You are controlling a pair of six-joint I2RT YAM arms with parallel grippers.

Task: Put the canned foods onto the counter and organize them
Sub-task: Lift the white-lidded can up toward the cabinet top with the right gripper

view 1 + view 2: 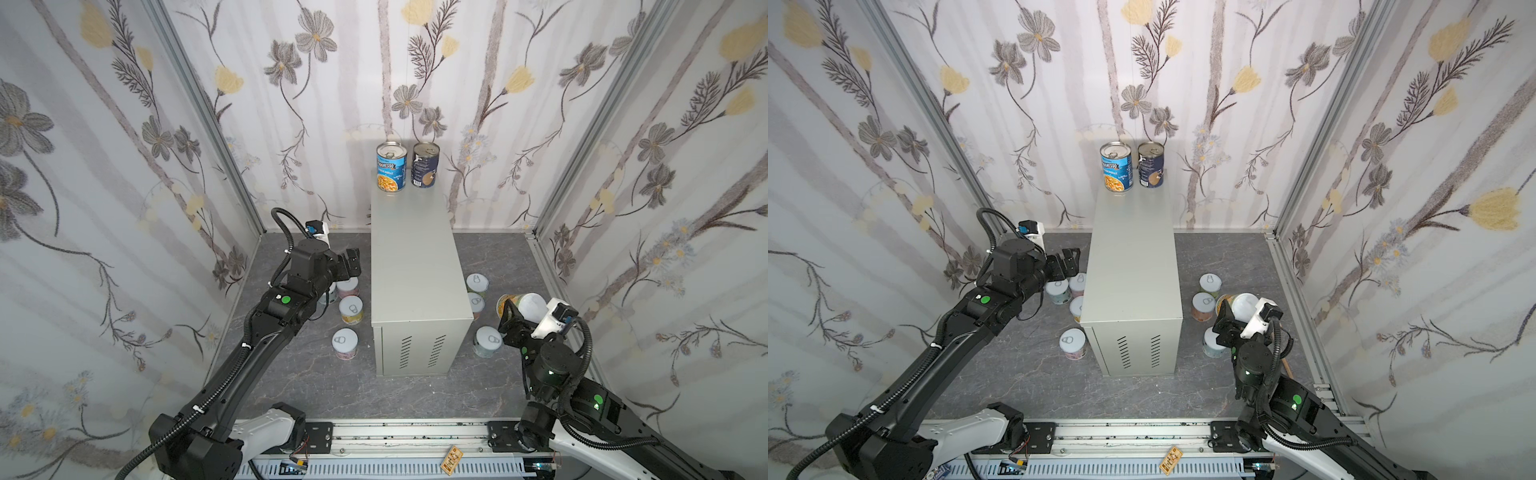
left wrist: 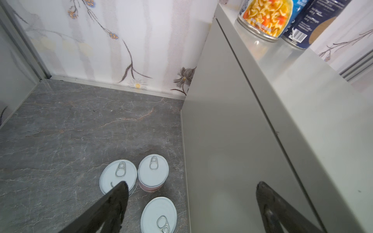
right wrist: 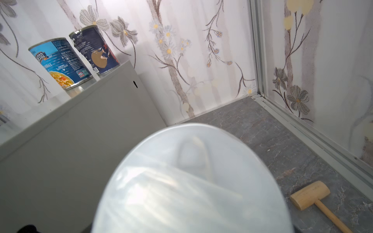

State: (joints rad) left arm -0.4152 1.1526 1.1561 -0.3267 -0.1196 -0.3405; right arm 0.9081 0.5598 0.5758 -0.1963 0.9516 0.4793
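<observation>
Two tall cans, a blue Progresso one (image 1: 391,166) and a dark navy one (image 1: 424,165), stand at the back of the counter (image 1: 415,257), a beige-grey cabinet. My right gripper (image 1: 515,316) is shut on a short white-lidded can (image 1: 523,306) with a yellow label, held tilted above the floor to the right of the counter. Its lid (image 3: 191,181) fills the lower middle of the right wrist view. My left gripper (image 1: 351,264) hangs open by the counter's left side, above short cans (image 2: 153,171) (image 2: 118,175) (image 2: 159,214) on the floor. Nothing is between its fingers (image 2: 121,191).
More short cans stand on the dark marbled floor (image 1: 324,386): one at the left front (image 1: 345,343) and three to the right of the counter (image 1: 477,283) (image 1: 476,301) (image 1: 488,340). A wooden mallet (image 3: 310,194) lies near the right wall. Floral walls close in three sides.
</observation>
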